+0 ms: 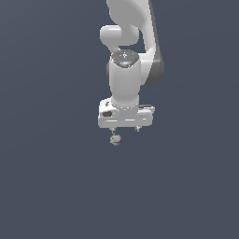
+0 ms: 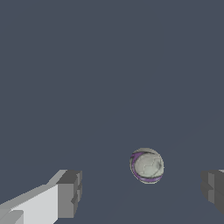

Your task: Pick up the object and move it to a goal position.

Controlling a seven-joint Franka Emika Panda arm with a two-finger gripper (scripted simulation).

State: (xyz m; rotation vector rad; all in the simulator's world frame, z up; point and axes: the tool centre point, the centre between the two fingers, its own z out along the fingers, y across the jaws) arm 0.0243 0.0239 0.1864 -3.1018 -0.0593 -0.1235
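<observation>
I'm holding the gripper point(image 2: 140, 190) spread wide with the ball point(image 2: 147, 165) still below its fingers, untouched — off-centre, so closing now would grip nothing.

The ball point(image 1: 115, 139) point(image 2: 147, 165) is small, round, pale grey-white with purple and greenish patches, lying below my spread jaws, touching neither.
</observation>
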